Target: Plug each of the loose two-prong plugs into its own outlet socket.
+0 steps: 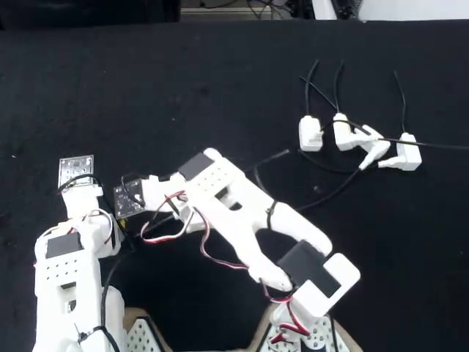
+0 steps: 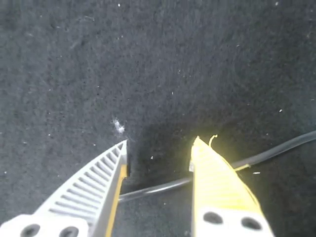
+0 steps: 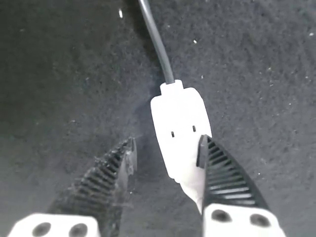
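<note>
**A:** Left gripper (image 2: 160,143), jaws?

**B:** Apart, nothing held. One grey ribbed finger (image 2: 106,180), one yellow finger (image 2: 217,185). A thin black cord (image 2: 153,190) lies on the black cloth (image 2: 148,59) and crosses beneath both fingers.

**A:** Right gripper (image 3: 167,140)?

**B:** Also apart, not clamped. Both are black ribbed fingers (image 3: 224,173). A white socket (image 3: 180,118) lies flat between them with its two slots facing up. One fingertip overlaps its edge, and there is a clear gap to the other. The socket's cord (image 3: 158,44) leaves from the end far from the gripper.

**A:** High view, quick.

**B:** One white arm (image 1: 66,271) stands at lower left. A second arm (image 1: 242,213) reaches from the lower right diagonally to left of centre. A small silvery plate (image 1: 77,169) sits at the left, just above the lower-left arm.

**A:** Other task pieces?

**B:** Upper right has four white cord ends (image 1: 311,134) in a close row, each with a thin black lead, well apart from both arms. Whether they are plugs or sockets, I cannot tell. A long lead (image 1: 440,145) runs from that row to the right edge.
</note>
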Controlling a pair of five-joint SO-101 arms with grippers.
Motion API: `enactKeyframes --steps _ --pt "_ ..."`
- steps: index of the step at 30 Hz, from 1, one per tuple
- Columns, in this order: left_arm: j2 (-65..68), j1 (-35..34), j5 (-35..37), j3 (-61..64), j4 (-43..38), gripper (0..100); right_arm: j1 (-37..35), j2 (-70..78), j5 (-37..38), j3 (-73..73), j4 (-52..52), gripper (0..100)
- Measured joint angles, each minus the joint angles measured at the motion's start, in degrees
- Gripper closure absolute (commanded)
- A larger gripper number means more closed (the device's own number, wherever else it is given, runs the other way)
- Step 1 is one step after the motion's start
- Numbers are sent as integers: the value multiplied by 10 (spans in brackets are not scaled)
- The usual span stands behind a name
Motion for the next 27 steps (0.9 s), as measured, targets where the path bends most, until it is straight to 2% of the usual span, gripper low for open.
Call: enactKeyframes --steps 5,10,21,27 --pt "0 0 0 0 0 791 0 0 0 -48 61 802" --pt "0 0 0 0 0 791 0 0 0 -58 65 730" --pt "0 -4 0 0 0 791 -1 0 0 12 -30 730" --pt "0 -4 0 0 0 791 -1 0 0 19 -46 730"
